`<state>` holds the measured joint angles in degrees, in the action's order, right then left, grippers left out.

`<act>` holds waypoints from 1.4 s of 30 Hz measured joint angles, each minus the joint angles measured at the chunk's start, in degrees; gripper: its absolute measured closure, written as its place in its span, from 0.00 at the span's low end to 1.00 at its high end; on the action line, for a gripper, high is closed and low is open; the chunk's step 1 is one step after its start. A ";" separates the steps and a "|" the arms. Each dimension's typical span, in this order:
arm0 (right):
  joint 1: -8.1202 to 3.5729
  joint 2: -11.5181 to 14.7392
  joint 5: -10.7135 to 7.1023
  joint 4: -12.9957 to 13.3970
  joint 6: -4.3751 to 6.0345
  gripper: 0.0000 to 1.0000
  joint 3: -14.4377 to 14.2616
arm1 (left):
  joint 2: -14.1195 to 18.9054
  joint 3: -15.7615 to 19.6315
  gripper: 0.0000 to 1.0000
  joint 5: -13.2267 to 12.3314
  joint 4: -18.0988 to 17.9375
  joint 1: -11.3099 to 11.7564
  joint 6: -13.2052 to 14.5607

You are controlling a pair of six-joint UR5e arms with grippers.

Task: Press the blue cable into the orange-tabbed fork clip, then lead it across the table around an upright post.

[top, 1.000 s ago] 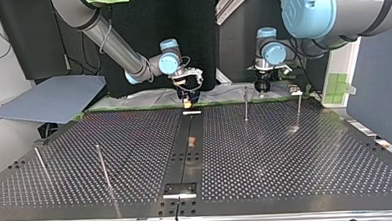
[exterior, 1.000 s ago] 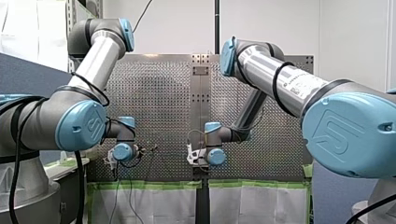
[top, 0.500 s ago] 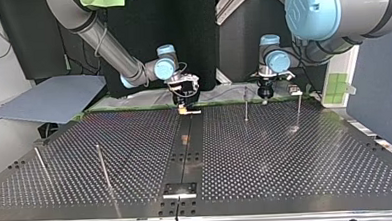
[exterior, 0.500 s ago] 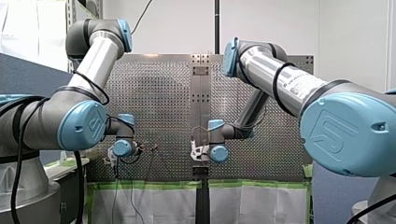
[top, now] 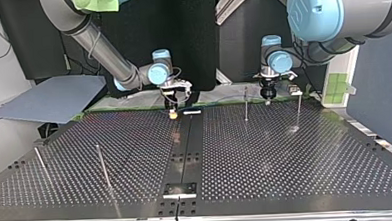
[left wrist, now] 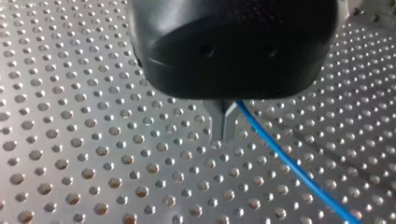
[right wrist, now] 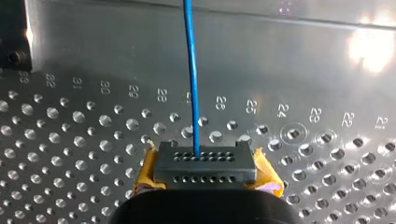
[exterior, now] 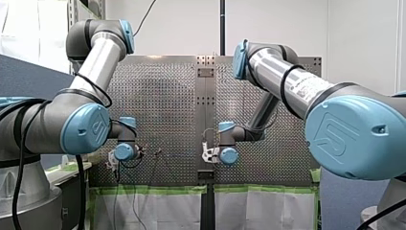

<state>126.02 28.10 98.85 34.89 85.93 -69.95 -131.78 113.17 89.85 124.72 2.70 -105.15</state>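
**Grippers, pair, each closed on the blue cable (left wrist: 290, 159)**

Item 1, left gripper (left wrist: 225, 127): black body with two narrow metal fingers pressed together, pointing down at the perforated table (left wrist: 70, 154). The cable comes out at the root of the fingers and slants away low over the holes. It is thin, smooth and bright blue, and slightly curved along the stretch in view.

Item 2, right gripper (right wrist: 205, 167): dark fingers with rows of small holes, drawn together into one block, with yellow pads (right wrist: 145, 171) showing at either side. The same cable meets the block from ahead, pinched there. It runs away over a numbered row of holes and a plain metal band.

Position, top view: both grippers are at the far edge of the table. The right gripper is just beside the dark centre strip (top: 186, 151), on its left. The left gripper is well apart from it, toward the view's right. A thin upright post (top: 246, 104) stands near the left gripper, between the two grippers. A second post (top: 298, 110) stands further right. The cable is too fine to trace in this view.
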 joint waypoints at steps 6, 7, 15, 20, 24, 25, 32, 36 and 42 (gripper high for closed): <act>-0.25 0.00 0.00 -0.13 -0.04 1.00 0.17 | 0.00 0.00 1.00 -0.35 -0.07 0.07 0.01; -0.26 -0.01 -0.02 -0.16 -0.08 1.00 0.18 | 0.00 0.00 0.93 -0.47 -0.11 0.06 0.05; -0.29 0.00 -0.11 -0.60 -0.34 1.00 0.19 | 0.06 0.00 0.44 -1.58 1.69 0.07 1.97; -0.29 0.00 -0.13 -0.81 -0.39 1.00 0.19 | 0.05 0.01 0.00 -0.74 3.96 -0.05 3.81; -0.27 -0.01 -0.14 -0.86 -0.40 1.00 0.19 | 0.08 0.01 0.00 0.97 6.10 -0.56 5.85; -0.26 -0.01 -0.14 -0.87 -0.39 1.00 0.20 | 0.08 0.01 0.00 1.09 6.57 -0.70 6.28; -0.25 -0.01 -0.18 -0.92 -0.39 1.00 0.20 | 0.09 0.25 0.00 -1.09 9.99 -1.42 7.70; -0.30 -0.01 -0.22 -1.02 -0.40 1.00 0.19 | 0.09 1.48 0.00 -3.38 12.07 -1.55 7.61; -0.33 -0.01 -0.22 -1.10 -0.40 1.00 0.19 | 0.16 3.21 0.00 -5.13 11.71 -1.24 7.27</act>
<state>125.69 28.09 98.62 33.79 85.54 -69.76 -131.61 116.38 84.72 136.43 1.46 -97.88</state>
